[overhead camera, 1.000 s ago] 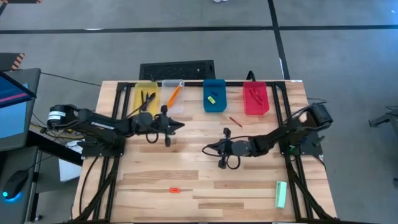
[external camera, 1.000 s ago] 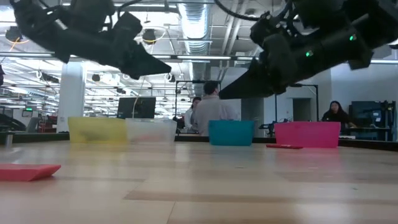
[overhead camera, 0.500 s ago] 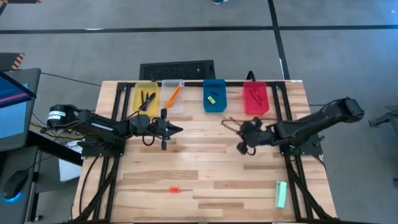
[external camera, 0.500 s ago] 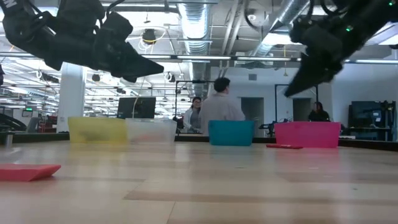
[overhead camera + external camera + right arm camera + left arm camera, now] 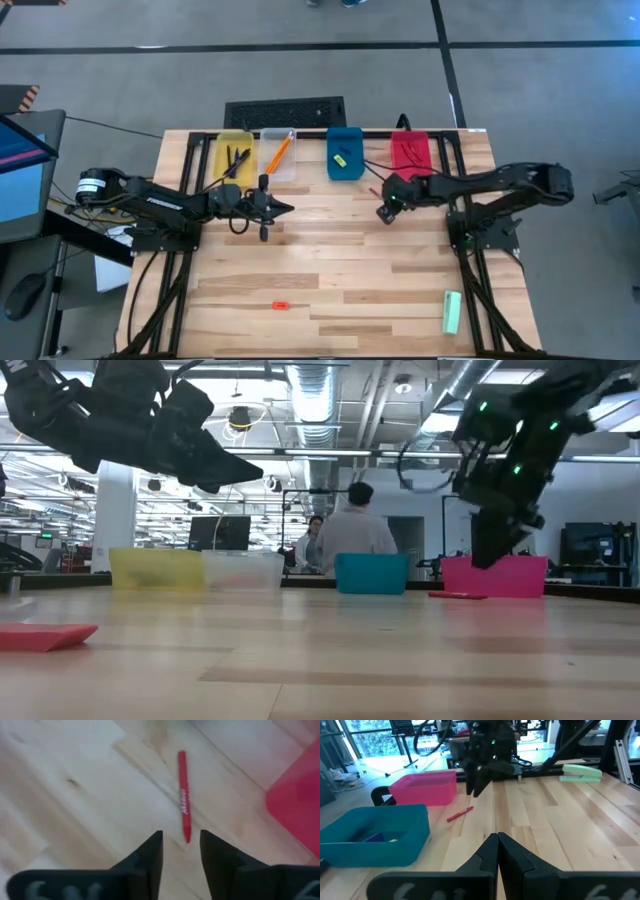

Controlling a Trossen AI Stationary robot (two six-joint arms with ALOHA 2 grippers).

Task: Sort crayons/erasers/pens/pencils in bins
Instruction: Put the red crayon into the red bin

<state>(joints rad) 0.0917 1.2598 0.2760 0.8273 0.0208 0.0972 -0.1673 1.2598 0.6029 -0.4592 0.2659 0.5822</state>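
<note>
A red crayon [image 5: 183, 795] lies flat on the wood close to the red bin [image 5: 411, 158]. My right gripper [image 5: 181, 837] hangs over it, tipped down and open. Its fingertips stand on either side of the crayon's near end and clear of it. From across the table the same crayon [image 5: 460, 813] shows below that gripper [image 5: 479, 782]. My left gripper [image 5: 497, 840] is shut and empty, held level above the table in front of the clear bin [image 5: 278, 155]. The yellow bin [image 5: 235, 155] holds dark pens, the clear bin holds orange pencils, and the blue bin [image 5: 345, 153] holds a yellow eraser.
A red-orange eraser [image 5: 280, 304] lies near the table's front edge, left of the middle. A pale green bar [image 5: 452, 312] lies at the front right. A dark keyboard [image 5: 285, 110] sits behind the bins. People stand in the room beyond the table.
My right gripper has swung from the middle of the table toward the far right, ending over the red crayon by the red bin. It has tipped from nearly level to pointing steeply down. The crayon has not moved.
</note>
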